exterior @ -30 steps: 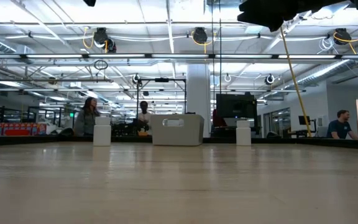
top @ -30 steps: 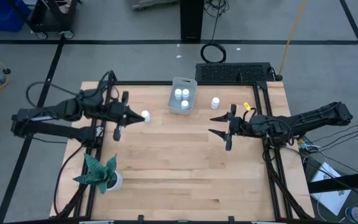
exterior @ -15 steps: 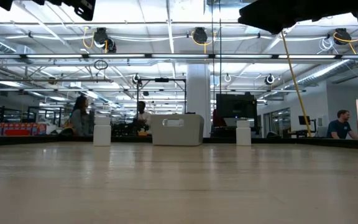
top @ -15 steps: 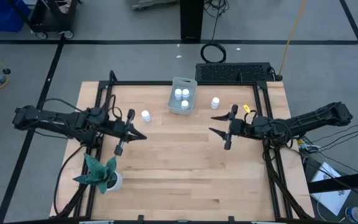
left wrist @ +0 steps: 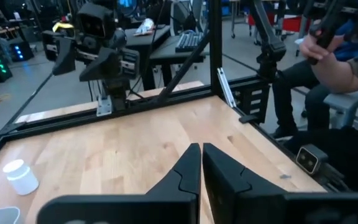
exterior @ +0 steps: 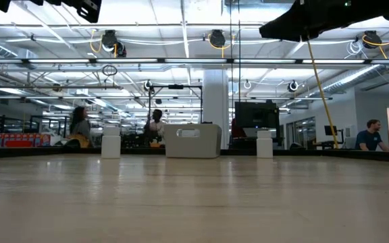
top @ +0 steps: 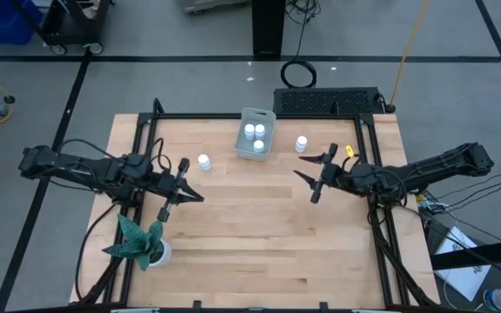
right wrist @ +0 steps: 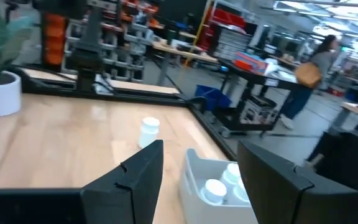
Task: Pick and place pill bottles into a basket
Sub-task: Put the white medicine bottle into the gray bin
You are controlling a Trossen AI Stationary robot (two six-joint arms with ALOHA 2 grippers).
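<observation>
The pale grey-blue basket (top: 256, 135) stands near the table's far edge with three white pill bottles (top: 254, 133) inside. One bottle (top: 203, 162) stands on its base on the wood to the left of the basket, and another (top: 301, 143) to its right. My left gripper (top: 196, 196) is shut and empty, nearer the table's near edge than the left bottle. My right gripper (top: 303, 168) is open and empty, just near-side of the right bottle. The right wrist view shows the basket (right wrist: 219, 183) and the left bottle (right wrist: 149, 130) beyond my right gripper (right wrist: 201, 149).
A green plant in a white pot (top: 143, 244) stands at the near left corner. A black ridged box (top: 327, 100) lies behind the far edge. A seated person (left wrist: 337, 62) shows beyond the table's right side. Bare wood (top: 250, 217) spans the middle.
My left gripper has drawn back from beside the left bottle toward the table's near edge; the bottle stays standing where it was. My right gripper has shifted a little toward the far edge, closer to the right bottle.
</observation>
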